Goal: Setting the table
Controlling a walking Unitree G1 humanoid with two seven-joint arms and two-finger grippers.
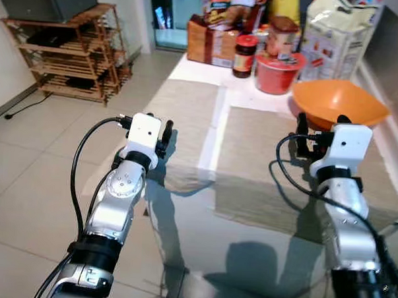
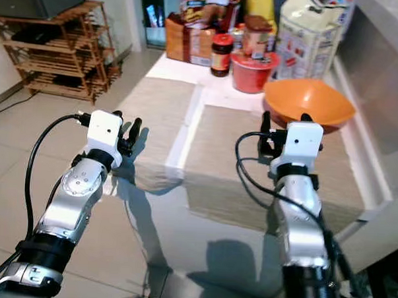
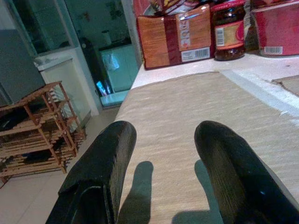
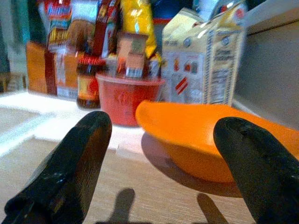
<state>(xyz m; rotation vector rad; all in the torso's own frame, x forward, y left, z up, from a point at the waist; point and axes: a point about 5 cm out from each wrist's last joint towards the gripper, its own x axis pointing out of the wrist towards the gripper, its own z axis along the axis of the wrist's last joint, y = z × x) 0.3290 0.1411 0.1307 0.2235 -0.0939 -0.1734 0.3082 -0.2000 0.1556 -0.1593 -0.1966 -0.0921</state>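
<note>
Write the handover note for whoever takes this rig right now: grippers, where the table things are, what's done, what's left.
Left gripper: open, empty, over the left placemat.
Right gripper: open, empty, just short of the orange bowl.
The bowl sits at the far edge of the right placemat, beside the wall; behind it stand a red tub, a jar and food packets.
Done: both mats laid flat on the table.
Left: nothing is gripped yet; likely next is closing on the bowl and placing it on a mat.

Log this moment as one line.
task: setting table | left claw: open, over left placemat | right claw: open, facing orange bowl | holding: nothing
</note>
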